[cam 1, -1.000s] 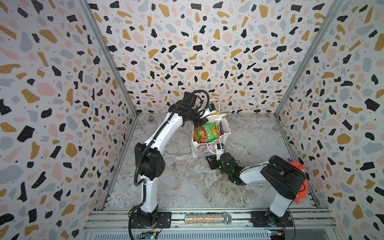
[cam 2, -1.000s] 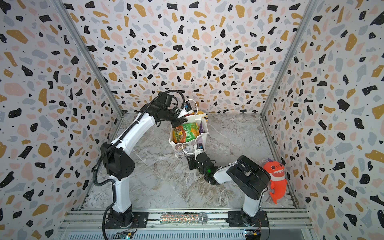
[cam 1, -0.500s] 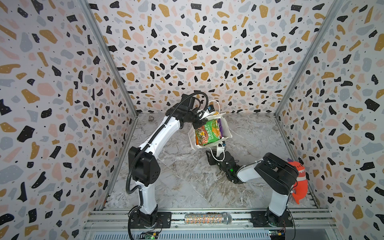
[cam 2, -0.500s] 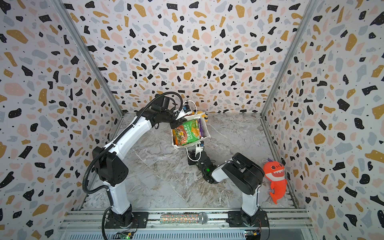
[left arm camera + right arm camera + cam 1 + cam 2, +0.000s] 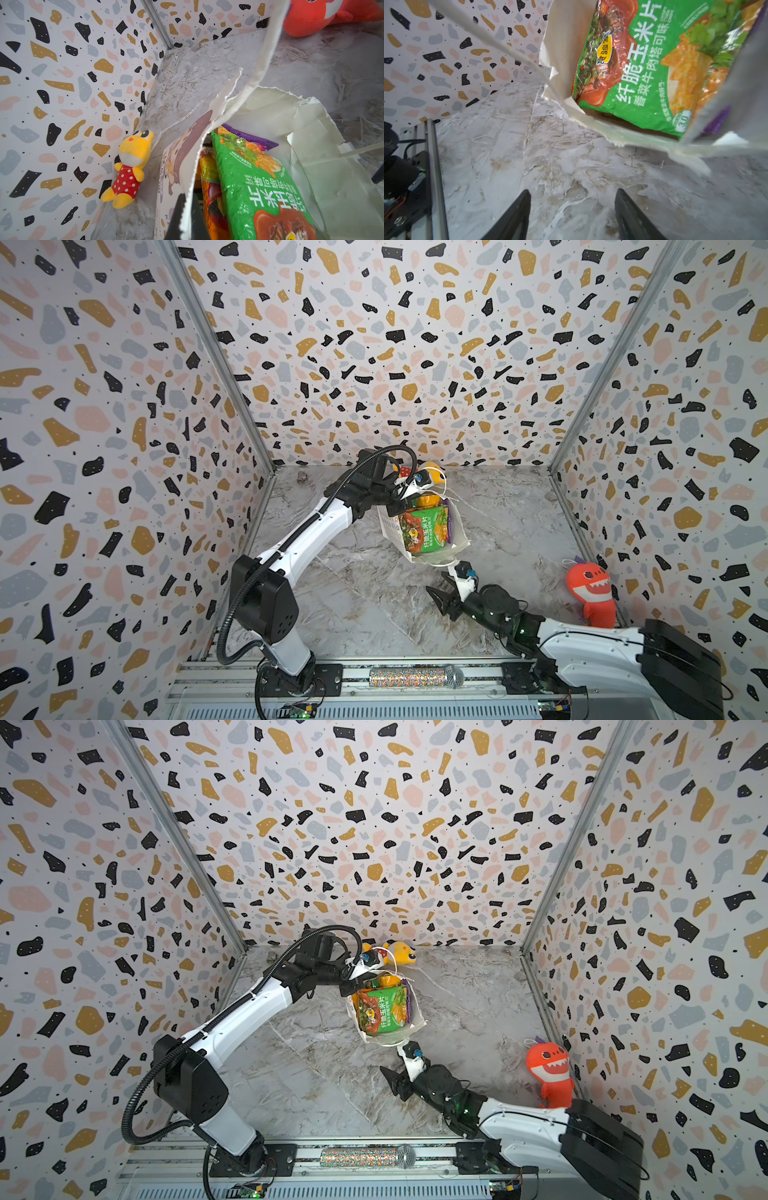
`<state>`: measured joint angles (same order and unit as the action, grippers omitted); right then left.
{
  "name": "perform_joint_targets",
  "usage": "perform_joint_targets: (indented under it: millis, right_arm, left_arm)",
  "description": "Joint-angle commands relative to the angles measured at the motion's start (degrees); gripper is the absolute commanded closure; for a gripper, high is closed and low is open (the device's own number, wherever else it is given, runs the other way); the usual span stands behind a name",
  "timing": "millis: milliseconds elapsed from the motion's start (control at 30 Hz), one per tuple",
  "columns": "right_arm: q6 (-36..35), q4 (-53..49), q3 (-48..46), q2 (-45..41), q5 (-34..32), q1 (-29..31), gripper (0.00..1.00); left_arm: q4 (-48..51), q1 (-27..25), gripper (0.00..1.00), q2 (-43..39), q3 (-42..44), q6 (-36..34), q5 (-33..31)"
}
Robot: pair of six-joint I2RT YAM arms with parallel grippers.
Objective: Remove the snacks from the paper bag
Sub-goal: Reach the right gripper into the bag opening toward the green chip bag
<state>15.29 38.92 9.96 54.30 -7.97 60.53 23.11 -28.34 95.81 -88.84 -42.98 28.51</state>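
- My left end effector [image 5: 186, 220] clamps the paper bag [image 5: 456, 531] wall, mouth tipped toward my right arm.
- My right end effector [image 5: 573, 208] is nearer, jaws apart and empty. The green packet [image 5: 633, 72] lies straight ahead, inside the bag.

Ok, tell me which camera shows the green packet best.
The right wrist view: the green packet fills much of the frame, its print sharp inside the torn paper bag. The left wrist view shows it close too, but cut off at the frame edge. Both top views show it small.
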Motion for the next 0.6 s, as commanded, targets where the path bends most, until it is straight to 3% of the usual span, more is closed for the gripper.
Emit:
perform_joint_targets:
  millis: [0,267,433,500,567]
  right_arm:
    - [-3.7,-10.32,-1.12,-9.92,2.87,1.17,0.41]
    - [0.14,-26.15,0.14,-24.73,-1.71,1.34,0.49]
    - [-1.93,-37.53,17.26,-26.73,-8.73,1.33,0.49]
    - [-3.84,-40.52,26.88,-22.22,-12.46,0.35,0.49]
    - [-4.07,-44.02,36.99,-14.34,-9.91,-3.45,0.49]
  left_arm:
    - [-5.54,0.12,1.0,0.29,-2.15,1.12,1.12]
    - [-4.47,0.09,1.0,3.84,-5.89,2.55,0.71]
    - [-4.03,0.12,1.0,2.75,-5.38,2.07,0.67]
    - [-3.76,0.12,1.0,2.54,-5.51,1.57,0.84]
    - [-3.1,0.1,1.0,2.93,-6.37,1.67,0.69]
